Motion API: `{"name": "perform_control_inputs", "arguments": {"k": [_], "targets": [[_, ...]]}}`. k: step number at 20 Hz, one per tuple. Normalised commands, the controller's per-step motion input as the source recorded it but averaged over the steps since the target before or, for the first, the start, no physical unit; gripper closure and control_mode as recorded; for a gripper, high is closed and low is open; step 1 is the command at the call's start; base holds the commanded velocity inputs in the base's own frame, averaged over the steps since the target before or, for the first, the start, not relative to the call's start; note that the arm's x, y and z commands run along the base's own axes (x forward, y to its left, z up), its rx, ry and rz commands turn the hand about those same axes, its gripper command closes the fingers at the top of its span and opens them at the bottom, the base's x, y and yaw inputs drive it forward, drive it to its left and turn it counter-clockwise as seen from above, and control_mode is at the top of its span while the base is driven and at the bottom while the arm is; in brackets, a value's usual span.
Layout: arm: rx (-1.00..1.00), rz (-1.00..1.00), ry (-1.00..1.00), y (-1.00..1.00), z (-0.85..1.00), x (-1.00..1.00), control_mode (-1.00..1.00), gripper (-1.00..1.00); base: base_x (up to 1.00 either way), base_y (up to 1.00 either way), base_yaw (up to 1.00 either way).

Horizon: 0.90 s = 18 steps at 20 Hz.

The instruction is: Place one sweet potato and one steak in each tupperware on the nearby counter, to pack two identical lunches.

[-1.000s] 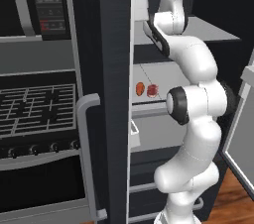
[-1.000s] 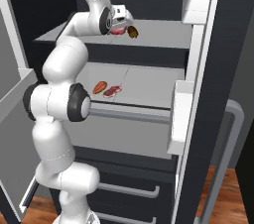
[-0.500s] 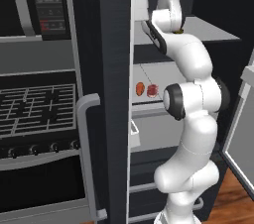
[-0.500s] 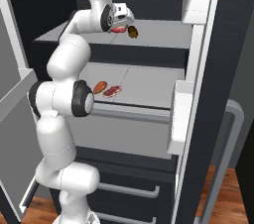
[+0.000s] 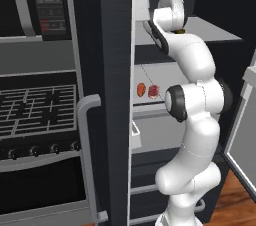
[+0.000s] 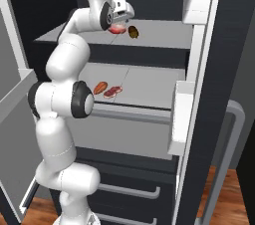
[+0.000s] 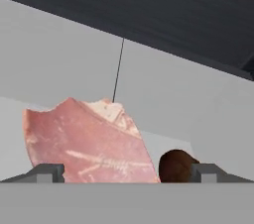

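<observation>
Your gripper [image 6: 121, 20], at the upper middle of the right base view, hangs with its jaws spread wide and nothing between them, right over the steak [image 6: 117, 29] on the fridge's upper shelf [image 6: 164, 35]. In the hand view that steak [image 7: 87, 141] fills the lower left, with one fingertip [image 7: 45, 172] at its left edge. The dark brown sweet potato [image 7: 176, 165] sits just beside it at the lower right, close to the other fingertip. If you close from here, you risk catching or knocking the potato. The steak is flat, so a shallow pinch may slip off. A second steak [image 6: 113, 91] and an orange sweet potato [image 6: 100, 87] wait on the lower shelf [image 6: 149, 87].
</observation>
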Motion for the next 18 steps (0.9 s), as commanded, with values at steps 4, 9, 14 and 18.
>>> {"name": "perform_control_inputs", "arguments": {"k": [4,9,14,18], "targets": [[0.0,0.0,-0.01,0.0,-0.02,0.0,-1.0,-1.0,0.0,0.0,0.0],[-0.01,0.01,0.06,0.07,-0.23,0.02,-1.0,-1.0,0.0,0.0,0.0],[-0.02,0.11,0.04,0.18,-0.01,-0.11,-1.0,-1.0,0.0,0.0,0.0],[-0.02,0.19,0.0,0.02,0.08,-0.13,-1.0,-1.0,0.0,0.0,0.0]]}}
